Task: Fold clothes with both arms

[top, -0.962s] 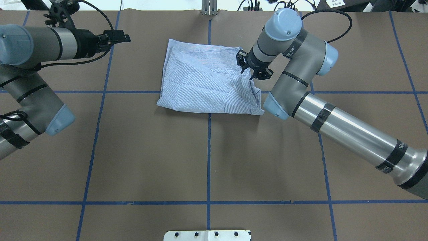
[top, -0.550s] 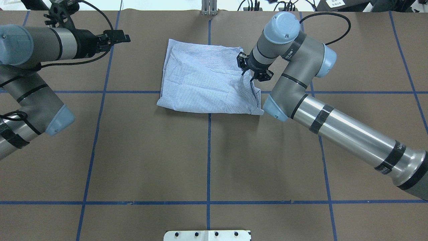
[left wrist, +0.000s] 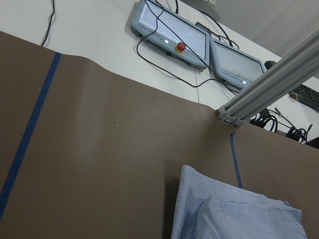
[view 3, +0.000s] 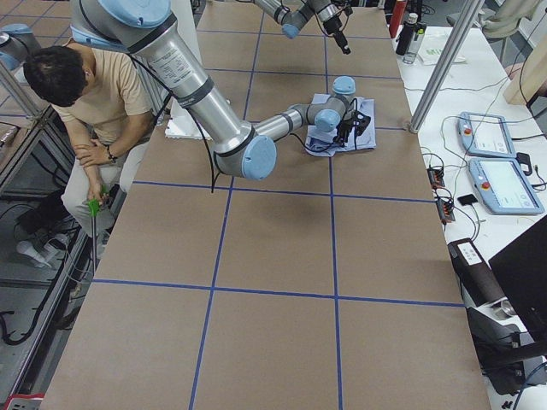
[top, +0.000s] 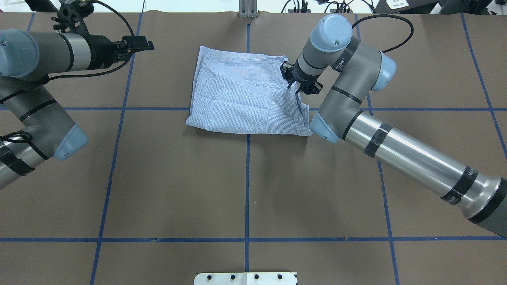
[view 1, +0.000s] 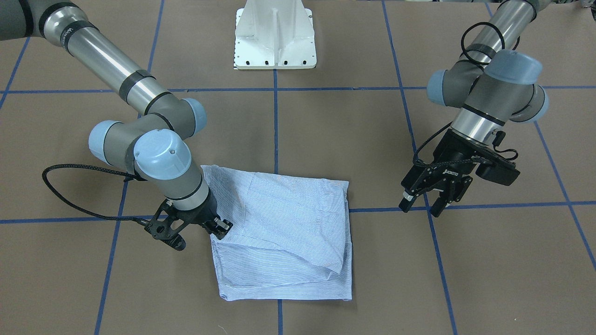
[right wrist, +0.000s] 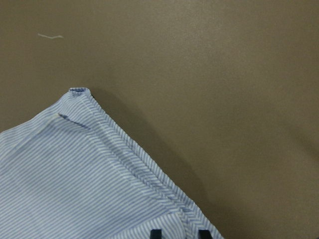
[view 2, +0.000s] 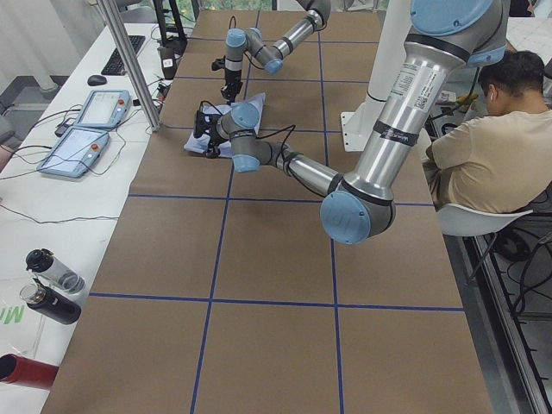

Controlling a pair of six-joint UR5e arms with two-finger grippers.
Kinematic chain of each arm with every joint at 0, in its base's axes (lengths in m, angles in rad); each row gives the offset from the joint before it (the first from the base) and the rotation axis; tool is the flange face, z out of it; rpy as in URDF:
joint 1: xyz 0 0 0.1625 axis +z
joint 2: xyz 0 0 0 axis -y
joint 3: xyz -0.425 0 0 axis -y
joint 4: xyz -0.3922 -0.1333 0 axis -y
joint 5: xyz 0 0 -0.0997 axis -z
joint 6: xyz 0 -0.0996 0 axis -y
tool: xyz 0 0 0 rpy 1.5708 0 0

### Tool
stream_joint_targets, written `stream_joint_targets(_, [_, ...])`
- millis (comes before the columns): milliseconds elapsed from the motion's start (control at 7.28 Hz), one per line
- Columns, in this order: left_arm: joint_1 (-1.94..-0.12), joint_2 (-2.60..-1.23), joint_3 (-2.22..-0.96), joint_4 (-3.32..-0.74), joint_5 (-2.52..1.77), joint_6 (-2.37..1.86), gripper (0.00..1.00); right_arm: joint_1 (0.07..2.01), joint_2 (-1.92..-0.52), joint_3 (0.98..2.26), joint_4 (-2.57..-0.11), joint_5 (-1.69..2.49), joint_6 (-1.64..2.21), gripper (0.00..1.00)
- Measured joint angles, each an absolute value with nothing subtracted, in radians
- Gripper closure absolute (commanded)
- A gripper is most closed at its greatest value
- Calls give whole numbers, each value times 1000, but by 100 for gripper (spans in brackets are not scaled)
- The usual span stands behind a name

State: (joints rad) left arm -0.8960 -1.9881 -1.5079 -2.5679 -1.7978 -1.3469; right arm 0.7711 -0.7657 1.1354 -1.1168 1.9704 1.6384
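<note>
On the surface (top: 174, 182), your shirt (top: 237, 99) lies folded into a rough rectangle, its stripes facing up. At one side edge of the shirt, the right hand (view 1: 221, 227) sits low with the hem between its narrowly parted fingers; you cannot tell whether they pinch it. Well off the shirt's opposite side, the left hand (view 1: 421, 208) hangs with fingers spread, holding nothing.

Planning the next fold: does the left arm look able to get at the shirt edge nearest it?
Probably yes. The left gripper hangs open beside the shirt with only table between; the right gripper is at the opposite edge.
</note>
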Motion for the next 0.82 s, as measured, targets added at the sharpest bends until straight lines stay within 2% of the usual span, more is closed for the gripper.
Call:
stream_joint_targets(137, [-897, -1988, -1508, -2568, -1798, -1347, 1, 771, -759, 1129, -1117, 1968, 1639, 81])
stream_joint_targets(275, [-898, -1988, -1508, -2568, -1798, -1346, 1, 770, -754, 1124, -1117, 1967, 1639, 100])
stream_joint_targets(825, [-900, -1988, -1514, -2566, -1798, -1346, 1, 771, -747, 1118, -1117, 1967, 1640, 100])
